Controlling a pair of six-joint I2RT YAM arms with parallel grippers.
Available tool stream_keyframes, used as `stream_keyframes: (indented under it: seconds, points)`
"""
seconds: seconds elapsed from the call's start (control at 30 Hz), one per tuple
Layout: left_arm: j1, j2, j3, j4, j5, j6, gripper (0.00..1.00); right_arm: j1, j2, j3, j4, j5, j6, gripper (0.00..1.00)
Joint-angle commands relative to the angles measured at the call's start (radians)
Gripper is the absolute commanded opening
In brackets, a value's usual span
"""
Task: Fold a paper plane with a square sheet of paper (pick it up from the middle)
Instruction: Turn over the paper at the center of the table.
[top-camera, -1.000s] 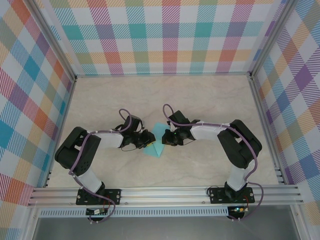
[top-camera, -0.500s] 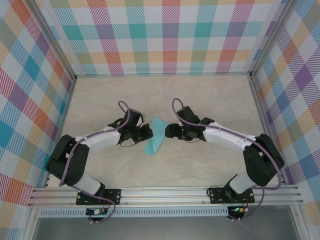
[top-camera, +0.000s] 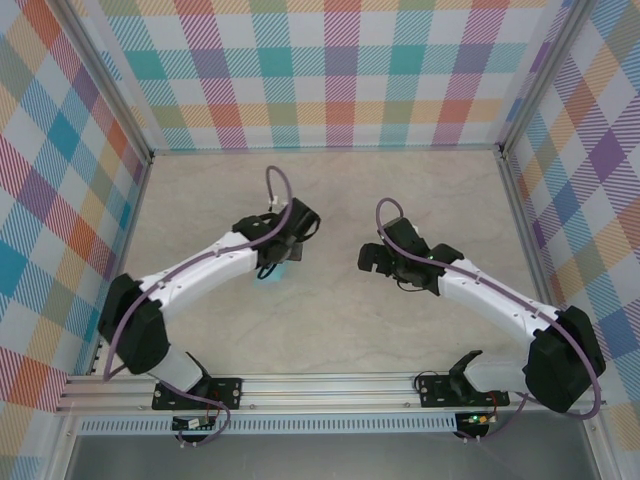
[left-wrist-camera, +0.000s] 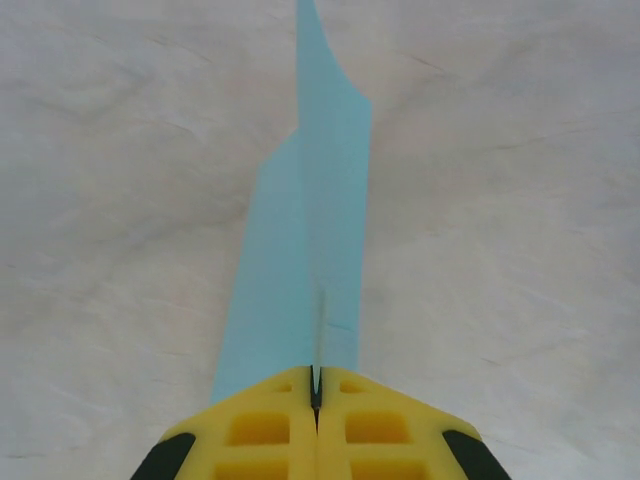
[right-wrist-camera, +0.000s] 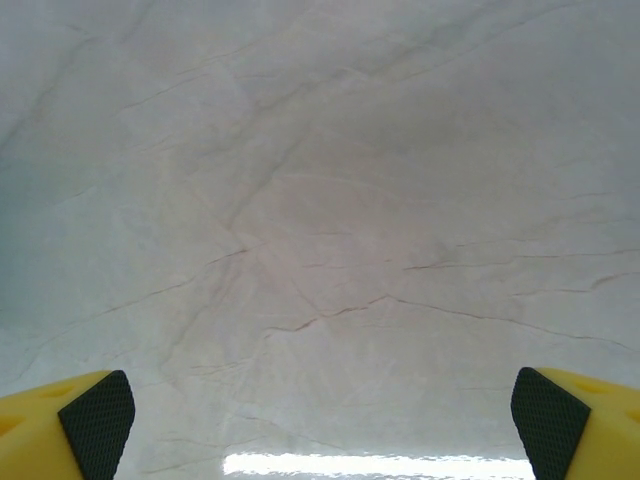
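One arm holds it: left gripper (left-wrist-camera: 316, 400) pinched on the paper plane (left-wrist-camera: 310, 250) left of centre, its long axis running straight out from the fingers (left-wrist-camera: 265, 432); right gripper (right-wrist-camera: 320, 410) gapes wide, well apart to the right.

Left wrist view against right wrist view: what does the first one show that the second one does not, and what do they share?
Left wrist view: the turquoise paper plane, folded slim, is clamped in the shut left gripper and points away from the camera. Right wrist view: the right gripper is open wide, with nothing between its jaws. Shared: the pale marble-look table lies below each gripper.
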Motion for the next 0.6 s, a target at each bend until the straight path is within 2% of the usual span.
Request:
stream_keyframes:
  seconds: [0.0,0.13,0.27,0.4,0.57]
  points:
    - [-0.059,0.158,0.066,-0.137,-0.320,0.040,0.02,-0.021,-0.006,-0.026,-0.077,0.047,0.070,1.00]
    - [-0.106,0.320,0.119,-0.108,-0.349,0.037,0.01,-0.046,-0.012,-0.036,-0.136,0.070,0.138,1.00]
    - [-0.150,0.422,0.155,-0.074,-0.308,0.034,0.02,-0.097,0.009,-0.004,-0.305,0.126,0.255,1.00]
    - [-0.171,0.446,0.147,-0.028,-0.205,0.015,0.03,-0.123,-0.010,-0.016,-0.325,0.127,0.264,1.00]
    - [-0.172,0.448,0.116,0.034,-0.057,-0.021,0.08,-0.147,-0.029,-0.017,-0.343,0.126,0.275,1.00]
